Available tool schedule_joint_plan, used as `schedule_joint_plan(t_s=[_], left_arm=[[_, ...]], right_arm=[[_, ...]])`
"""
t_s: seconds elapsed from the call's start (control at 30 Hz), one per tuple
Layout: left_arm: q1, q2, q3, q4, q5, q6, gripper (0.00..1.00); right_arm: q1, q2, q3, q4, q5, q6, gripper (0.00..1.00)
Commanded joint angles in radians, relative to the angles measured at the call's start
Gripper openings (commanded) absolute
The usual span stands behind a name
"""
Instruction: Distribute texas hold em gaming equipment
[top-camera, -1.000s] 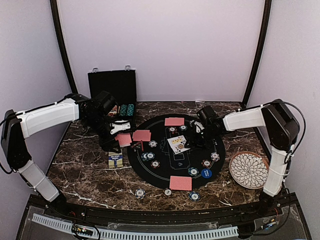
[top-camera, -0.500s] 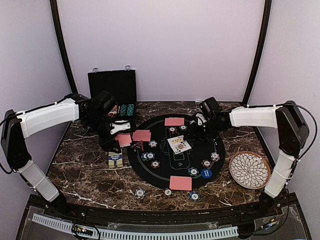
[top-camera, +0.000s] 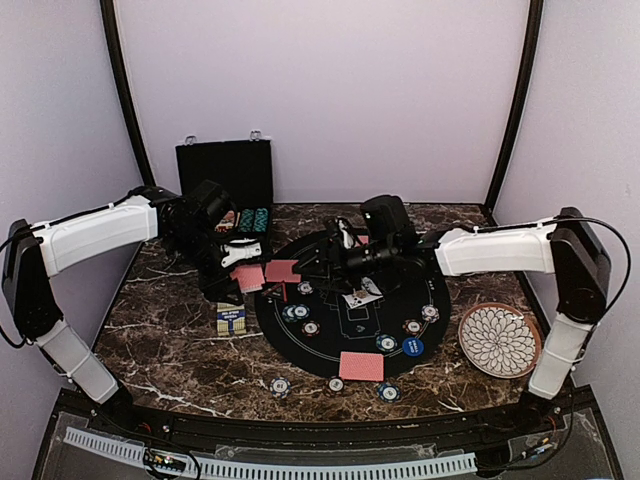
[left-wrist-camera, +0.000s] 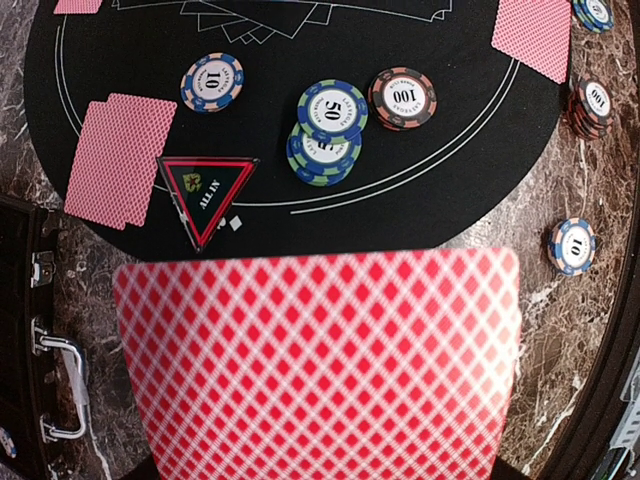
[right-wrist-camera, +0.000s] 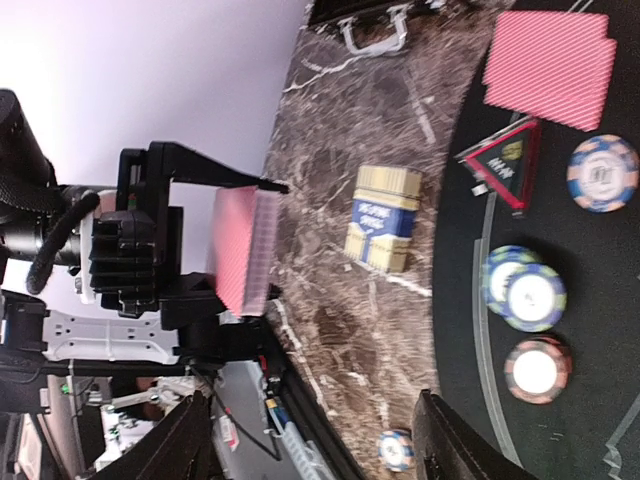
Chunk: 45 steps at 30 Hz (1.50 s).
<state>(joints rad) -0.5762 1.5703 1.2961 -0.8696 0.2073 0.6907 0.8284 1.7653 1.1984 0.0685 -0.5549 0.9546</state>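
Note:
My left gripper (top-camera: 238, 278) is shut on a deck of red-backed cards (left-wrist-camera: 320, 370), held just off the left rim of the mat. In the right wrist view the deck (right-wrist-camera: 243, 250) shows edge-on. My right gripper (right-wrist-camera: 315, 450) is open and empty, reaching left over the mat toward the deck (top-camera: 249, 277). On the mat lie a red triangle token (left-wrist-camera: 208, 195), a face-down pair of cards (left-wrist-camera: 118, 158), a stack of 50 chips (left-wrist-camera: 328, 130), a 100 chip (left-wrist-camera: 402, 98) and a 10 chip (left-wrist-camera: 212, 82). A blue marker disc (top-camera: 412, 347) sits at the front right.
The round black mat (top-camera: 440, 290) fills the table's middle. An open black case (top-camera: 225, 185) stands at the back left, and a card box (top-camera: 231, 319) lies left of the mat. The white patterned plate (top-camera: 498, 339) sits at the right. Loose chips (top-camera: 280, 386) lie near the front edge.
My right arm has swung left across the mat from its far right side toward the deck, its jaws opening. The left arm and the deck have stayed put.

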Motion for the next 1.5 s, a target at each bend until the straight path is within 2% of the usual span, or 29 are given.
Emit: schedule_joint_plan(t_s=[0.0, 0.53, 1.0, 1.47], left_arm=[[0.001, -0.022, 0.036, -0.004, 0.039, -0.019, 0.0], [0.001, -0.022, 0.043, -0.004, 0.044, -0.026, 0.0], [0.001, -0.028, 0.045, -0.008, 0.047, -0.026, 0.0], [0.001, -0.032, 0.027, -0.01, 0.046, -0.022, 0.0]], right_arm=[[0.044, 0.078, 0.054, 0.19, -0.062, 0.124, 0.7], [0.097, 0.226, 0.132, 0.366, -0.105, 0.246, 0.71], [0.117, 0.328, 0.237, 0.397, -0.108, 0.285, 0.69], [0.123, 0.451, 0.349, 0.52, -0.108, 0.406, 0.68]])
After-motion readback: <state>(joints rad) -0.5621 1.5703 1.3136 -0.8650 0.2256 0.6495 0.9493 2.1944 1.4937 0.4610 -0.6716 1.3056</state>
